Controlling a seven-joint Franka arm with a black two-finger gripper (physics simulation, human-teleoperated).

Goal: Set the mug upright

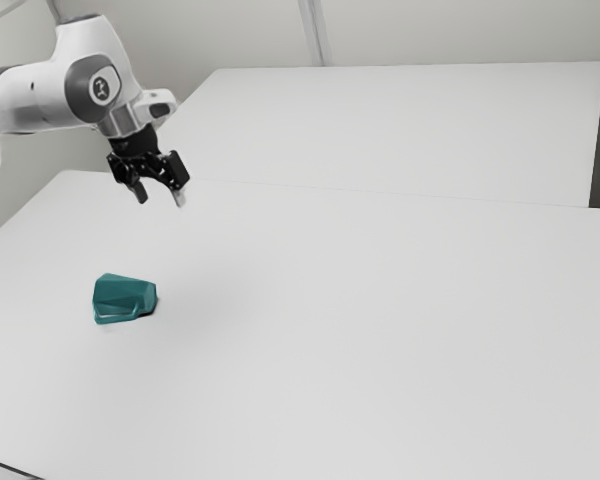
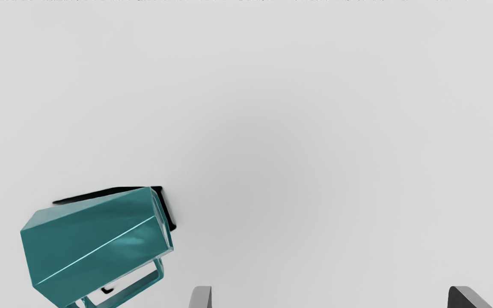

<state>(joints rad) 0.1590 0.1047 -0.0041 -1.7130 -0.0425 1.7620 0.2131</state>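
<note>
Clearly, the wide-spread gripper (image 1: 160, 196) hovers; the wrist view crops the mug's handle (image 2: 133, 291)

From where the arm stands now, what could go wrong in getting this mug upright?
The teal mug lies on its side, so a grip on its slanted, faceted walls might slip or twist. Its handle sticks out on one side and could catch a finger on the way down. The open gripper hovers above the table, not centred over the mug, so descending straight down would probably miss.
</note>
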